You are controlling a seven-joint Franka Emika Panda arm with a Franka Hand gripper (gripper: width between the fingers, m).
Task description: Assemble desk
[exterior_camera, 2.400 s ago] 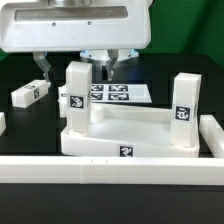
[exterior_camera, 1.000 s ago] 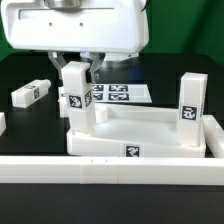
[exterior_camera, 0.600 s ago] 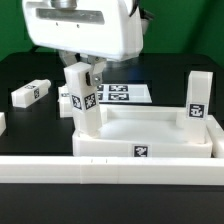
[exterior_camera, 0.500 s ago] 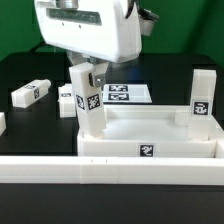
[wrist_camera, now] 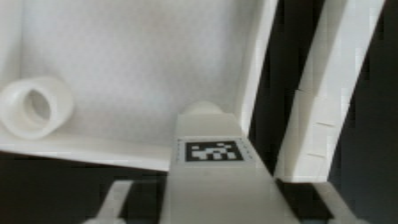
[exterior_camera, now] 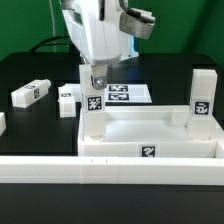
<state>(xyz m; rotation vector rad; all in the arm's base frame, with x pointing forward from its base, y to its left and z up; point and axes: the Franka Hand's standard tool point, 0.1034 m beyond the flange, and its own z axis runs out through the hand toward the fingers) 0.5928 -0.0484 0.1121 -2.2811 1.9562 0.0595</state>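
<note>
Exterior view sits out front of the tabletop (exterior_camera: 115, 148), a little above its rim, looking across its long side toward the arm (exterior_camera: 95, 35) behind. It's mid-range, and the whole tabletop fits in. Wrist view is right on top, staring down the upright leg (wrist_camera: 214, 150) at the tabletop's (wrist_camera: 143, 60) corner, very close. Both views share that leg (exterior_camera: 93, 115) and the corner around it.

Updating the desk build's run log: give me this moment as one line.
gripper: shut on upright white square-section leg block | leg block: standing at corner of white rimmed plastic tabletop, exterior view's left
</note>
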